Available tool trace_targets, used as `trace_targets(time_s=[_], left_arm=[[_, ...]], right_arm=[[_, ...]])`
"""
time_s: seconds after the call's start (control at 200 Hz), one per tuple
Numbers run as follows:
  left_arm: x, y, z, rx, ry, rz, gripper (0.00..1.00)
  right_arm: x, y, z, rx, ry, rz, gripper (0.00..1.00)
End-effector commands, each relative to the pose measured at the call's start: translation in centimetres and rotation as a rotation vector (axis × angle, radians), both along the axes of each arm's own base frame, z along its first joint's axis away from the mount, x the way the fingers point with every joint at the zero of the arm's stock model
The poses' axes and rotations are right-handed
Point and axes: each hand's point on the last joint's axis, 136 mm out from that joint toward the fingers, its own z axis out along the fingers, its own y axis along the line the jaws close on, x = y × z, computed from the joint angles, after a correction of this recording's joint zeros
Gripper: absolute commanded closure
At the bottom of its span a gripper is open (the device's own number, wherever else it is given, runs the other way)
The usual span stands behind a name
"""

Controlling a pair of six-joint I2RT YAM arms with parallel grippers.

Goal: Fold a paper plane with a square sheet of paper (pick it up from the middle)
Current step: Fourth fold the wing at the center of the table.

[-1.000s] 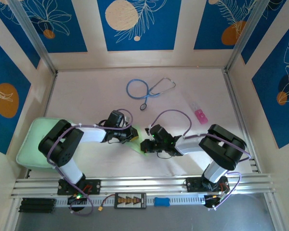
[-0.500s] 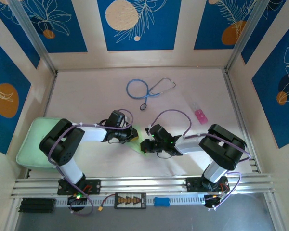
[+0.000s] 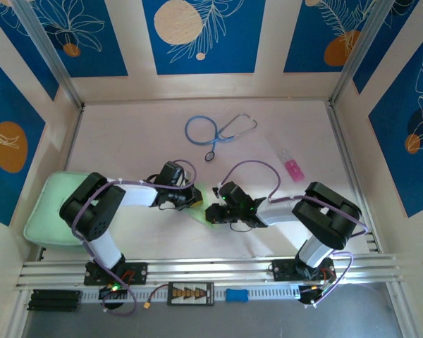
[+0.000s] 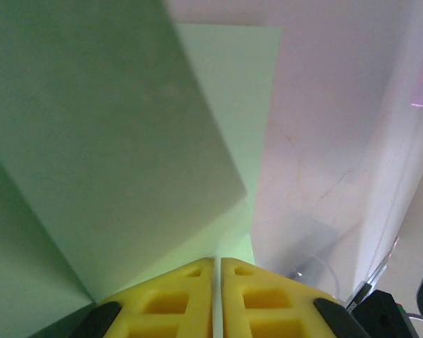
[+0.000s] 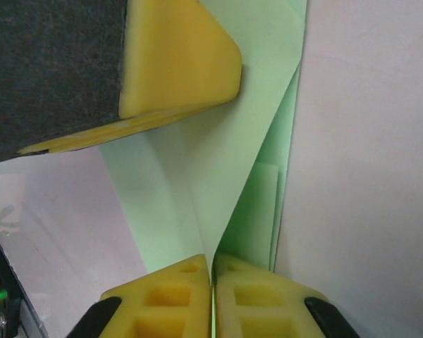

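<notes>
Left arm (image 3: 93,205) and right arm (image 3: 329,213) were black and white, with purple cables (image 3: 251,163) and yellow square-pocketed fingers (image 4: 162,304).

— What sort of place is this?
— A robotics lab cell. Two arms (image 3: 92,208) are bolted to an aluminium rail (image 3: 211,271) at the table's (image 3: 127,141) near edge, with cables (image 3: 250,169) looping off them.
— And the surroundings?
— It is boxed in by wall panels (image 3: 204,35) printed with blue leaf patterns, with metal struts (image 3: 46,53) between them.

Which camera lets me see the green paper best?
The right wrist view: the green paper shows its folds and layered flaps. The left wrist view sits so close it sees a big flap; the top view gives a tiny green sliver.
</notes>
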Motion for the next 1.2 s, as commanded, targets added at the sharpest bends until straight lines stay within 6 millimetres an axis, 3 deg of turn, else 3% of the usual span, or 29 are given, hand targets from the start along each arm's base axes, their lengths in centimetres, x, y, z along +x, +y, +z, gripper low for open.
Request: trace_targets(time_s=[0.0,0.265,0.765,0.915,1.195], left_arm=[[-0.8,0.7,-1.5,0.056,0.038,-0.015,0.87],[-1.0,0.7,-1.7,0.057,0.043,-0.018,0.87],[-1.1,0.8,-1.9,0.063,0.048,-0.014,0.87],[-1.1,0.8,-1.8,0.059,0.046,-0.015,0.87],[-1.1,0.6,-1.8,0.045,0.045,-0.014,0.87]], right_arm=[[-1.8,-1.7,-1.2,-0.071,0.096,0.004,0.86],[-2.5,-1.6,-0.4,-0.035,0.111,0.029,0.87],[-4.8,-2.2,-2.5,-0.040,0.199,0.065,0.93],[-4.0,-1.8,-1.1,-0.025,0.159,0.057,0.88],[-0.7,-0.7,1.8,0.038,0.101,0.014,0.73]])
